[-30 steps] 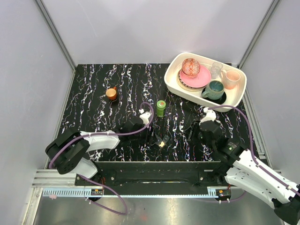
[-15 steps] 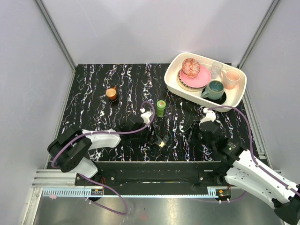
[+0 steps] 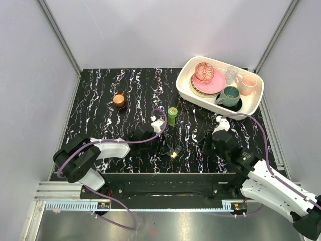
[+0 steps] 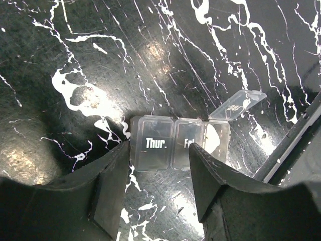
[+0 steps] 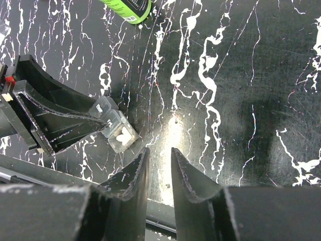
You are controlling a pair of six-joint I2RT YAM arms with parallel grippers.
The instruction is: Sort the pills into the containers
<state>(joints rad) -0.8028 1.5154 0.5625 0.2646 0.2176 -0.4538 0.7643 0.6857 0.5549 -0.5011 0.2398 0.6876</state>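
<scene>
Pill box [image 4: 175,145] clear plastic; left end effector [image 4: 159,148] open, right end effector [image 5: 159,151] ajar, empty.

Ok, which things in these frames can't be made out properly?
- Pill box, left wrist view: the second day label is cut short by a finger of the left end effector; whether it touches the box is unclear.
- Pills, right wrist view: white, too small to count.
- Green bottle, right wrist view: cut off by the top edge.
- Top view: the box is tiny and partly under the left arm.
</scene>
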